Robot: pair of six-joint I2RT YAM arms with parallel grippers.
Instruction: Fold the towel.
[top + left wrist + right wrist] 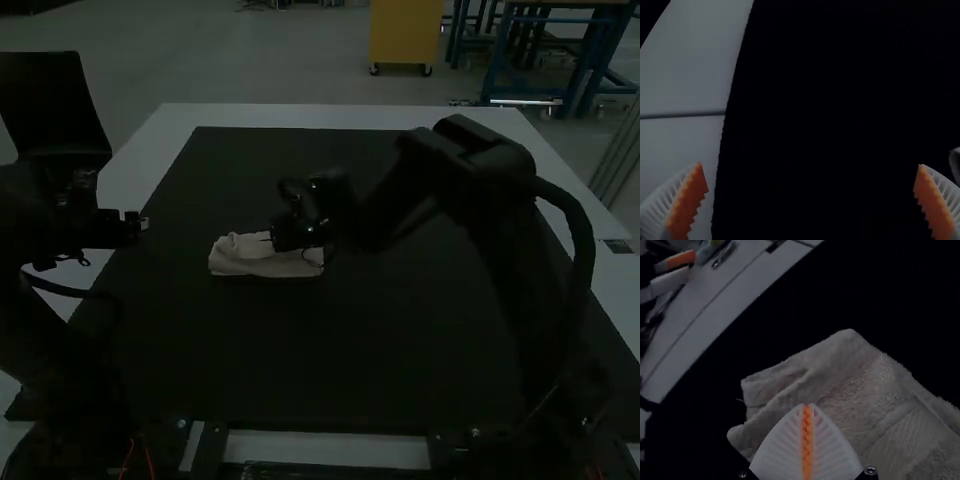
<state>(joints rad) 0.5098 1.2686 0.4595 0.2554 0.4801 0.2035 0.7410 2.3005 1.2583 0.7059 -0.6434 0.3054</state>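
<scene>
The light towel (240,262) lies folded into a small, thick, somewhat uneven bundle left of the mat's middle; its layered edges and a woven band show on the towel (880,390) in the right wrist view. My right gripper (268,238) is over the towel, and in its wrist view the right gripper (808,406) is shut, pads together, with the towel behind the tips. Off to the towel's left, my left gripper (146,224) stands apart from it. The left gripper (812,167) is open with nothing between its fingers; a bit of towel (955,162) shows beside it.
A dark mat (400,350) covers most of the white table (180,118). The right arm reaches across the mat's middle, and the left arm stands along its left edge. A dark chair (50,105) is beyond the left arm.
</scene>
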